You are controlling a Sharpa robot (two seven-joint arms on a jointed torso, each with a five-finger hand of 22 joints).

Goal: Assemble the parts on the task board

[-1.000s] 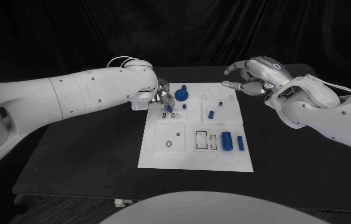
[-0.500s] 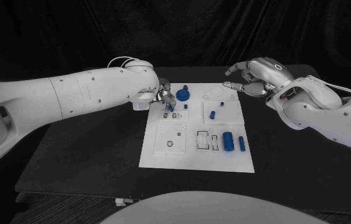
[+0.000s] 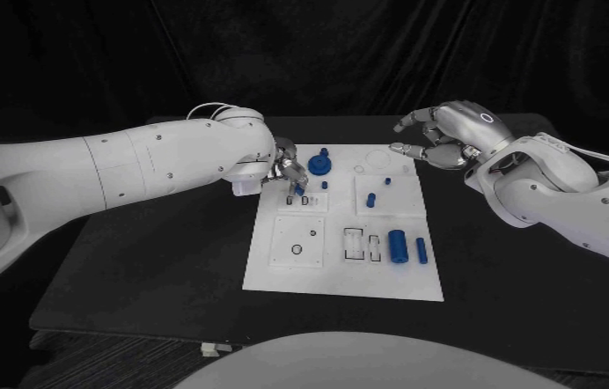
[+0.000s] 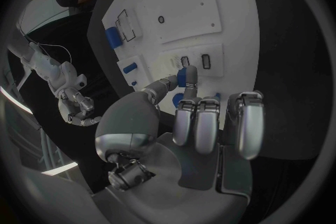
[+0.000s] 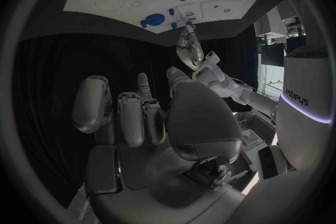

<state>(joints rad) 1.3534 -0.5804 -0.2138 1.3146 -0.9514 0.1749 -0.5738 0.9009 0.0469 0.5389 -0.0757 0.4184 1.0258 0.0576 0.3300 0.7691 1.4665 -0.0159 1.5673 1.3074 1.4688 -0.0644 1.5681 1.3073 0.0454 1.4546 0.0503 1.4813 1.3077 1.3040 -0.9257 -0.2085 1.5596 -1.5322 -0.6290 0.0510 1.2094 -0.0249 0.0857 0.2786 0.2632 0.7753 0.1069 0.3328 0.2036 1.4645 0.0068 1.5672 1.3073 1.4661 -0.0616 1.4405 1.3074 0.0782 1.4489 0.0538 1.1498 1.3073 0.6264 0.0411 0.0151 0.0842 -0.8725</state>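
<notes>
The left hand (image 3: 287, 172) pinches a small blue part (image 4: 186, 75) between thumb and one finger, just above the pair of small slots (image 3: 302, 201) in the far-left block of the task board (image 3: 342, 275). The step in hand, as I judge it, is to seat this part in one of those slots. To do it well, the hand should hold the part upright, bring it exactly over the slot and lower it slowly and straight (any tilt would probably jam it at the edge), and let go only when it sits down fully.

The right hand (image 3: 447, 135) hovers over the far-right corner of the board, fingers apart and holding nothing.

From the head view the fingers cover the held part only partly, but I cannot tell whether its lower end already touches the board, nor which of the two slots it is aimed at. The shape of the part is also too small to make out.
</notes>
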